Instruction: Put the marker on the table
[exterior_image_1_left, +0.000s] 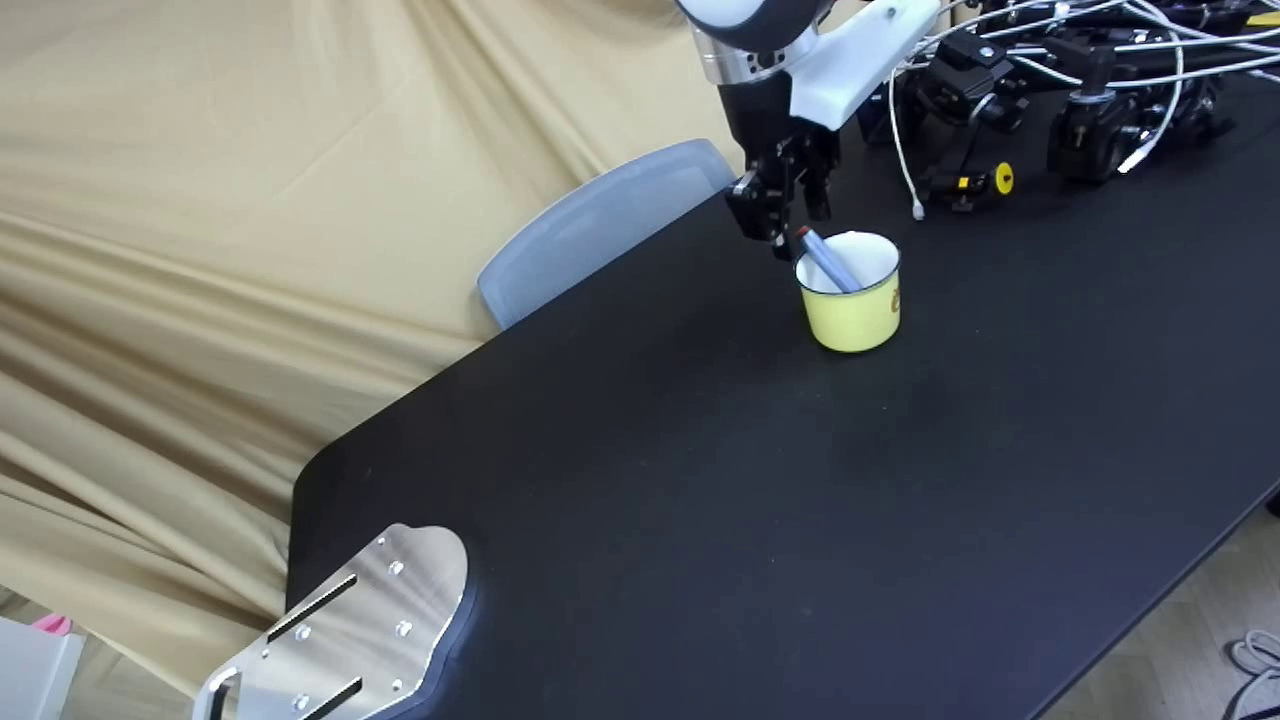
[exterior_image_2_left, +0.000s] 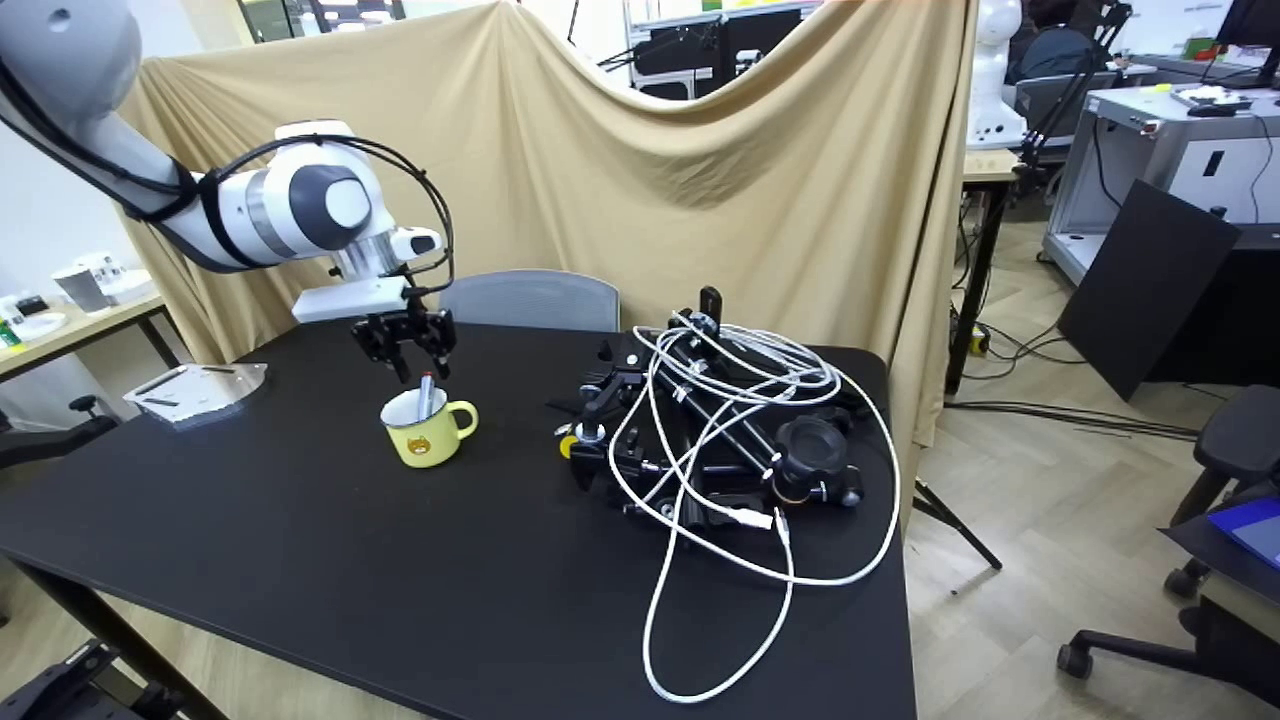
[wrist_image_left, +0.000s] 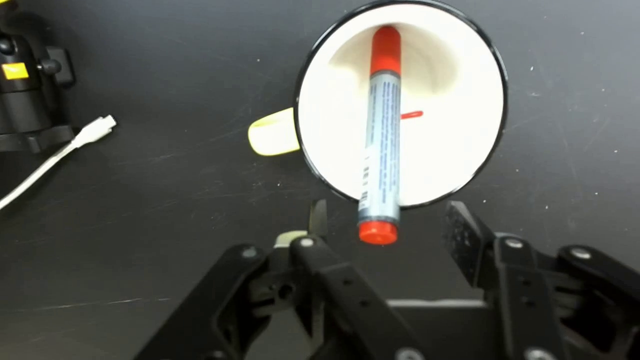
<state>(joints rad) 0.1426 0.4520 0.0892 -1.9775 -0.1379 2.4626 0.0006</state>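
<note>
1. Cable lay at the far left of the wrist view, well apart from the cup, so it likely posed no hindrance.
2. Next, the cup stood upright on the table, its handle pointing leftward; it seemed to serve as holder for the marker, keeping one end raised for grasping.
3. The marker slanted inside the cup, longer red end down, shorter red end jutting past the rim, probably because the cup was too shallow to take it whole. It was not yet on the table.
4. The gripper hung near the rim, fingers apart and clasping nothing, presumably spread so that they could pinch the jutting end.
5. In the wrist view that end showed between the fingers, with space on each side; in both exterior views it stood right by the fingertips, though how far it reached between them could not be told.
</note>
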